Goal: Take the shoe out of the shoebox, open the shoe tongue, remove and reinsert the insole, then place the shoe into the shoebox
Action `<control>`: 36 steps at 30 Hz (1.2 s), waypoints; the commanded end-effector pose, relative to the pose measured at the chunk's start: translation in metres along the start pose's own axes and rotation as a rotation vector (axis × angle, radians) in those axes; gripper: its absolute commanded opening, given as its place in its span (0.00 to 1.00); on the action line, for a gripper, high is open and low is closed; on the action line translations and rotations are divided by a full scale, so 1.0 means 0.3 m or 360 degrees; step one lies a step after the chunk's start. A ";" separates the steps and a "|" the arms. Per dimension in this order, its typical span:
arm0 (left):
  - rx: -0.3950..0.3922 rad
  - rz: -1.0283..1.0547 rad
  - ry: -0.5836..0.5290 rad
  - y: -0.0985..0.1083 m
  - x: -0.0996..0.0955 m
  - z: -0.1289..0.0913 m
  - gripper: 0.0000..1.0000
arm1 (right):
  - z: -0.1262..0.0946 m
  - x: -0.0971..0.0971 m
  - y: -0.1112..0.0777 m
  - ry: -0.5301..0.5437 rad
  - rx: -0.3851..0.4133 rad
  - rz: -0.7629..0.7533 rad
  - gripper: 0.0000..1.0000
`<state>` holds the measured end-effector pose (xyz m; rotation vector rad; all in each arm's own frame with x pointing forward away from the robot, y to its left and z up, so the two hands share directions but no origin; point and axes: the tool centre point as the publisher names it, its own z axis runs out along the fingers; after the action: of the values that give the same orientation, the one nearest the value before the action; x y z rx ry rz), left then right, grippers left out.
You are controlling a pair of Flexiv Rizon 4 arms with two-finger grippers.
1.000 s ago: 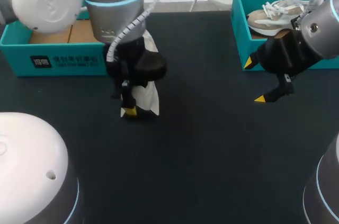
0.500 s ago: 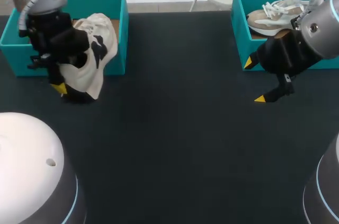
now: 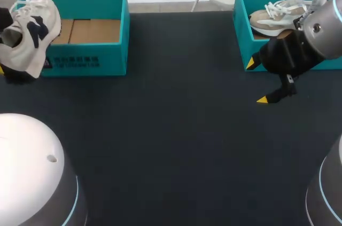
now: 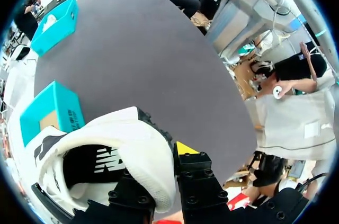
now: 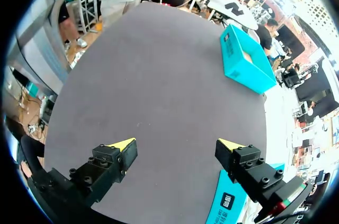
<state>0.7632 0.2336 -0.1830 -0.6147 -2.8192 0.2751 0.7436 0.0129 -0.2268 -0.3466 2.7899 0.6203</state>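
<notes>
Small print on left shoebox [image 3: 72, 61] front, too small to read; nothing else legible.

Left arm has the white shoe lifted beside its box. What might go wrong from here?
The left gripper pinches only the rim of the shoe, so the shoe may swing or slip. It hangs at the head view's left border, outside the empty box; a drop there might miss the table. The open right gripper sits close to the other box and may bump it if it moves.
</notes>
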 end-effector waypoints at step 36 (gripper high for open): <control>-0.0132 -0.0080 0.0059 0.449 -0.165 -0.124 0.00 | 0.004 0.002 0.002 -0.0002 0.0006 0.0001 1.00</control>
<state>0.8433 0.3309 -0.1856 -0.5745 -2.8851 0.0995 0.7436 0.0128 -0.2268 -0.3462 2.7899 0.6203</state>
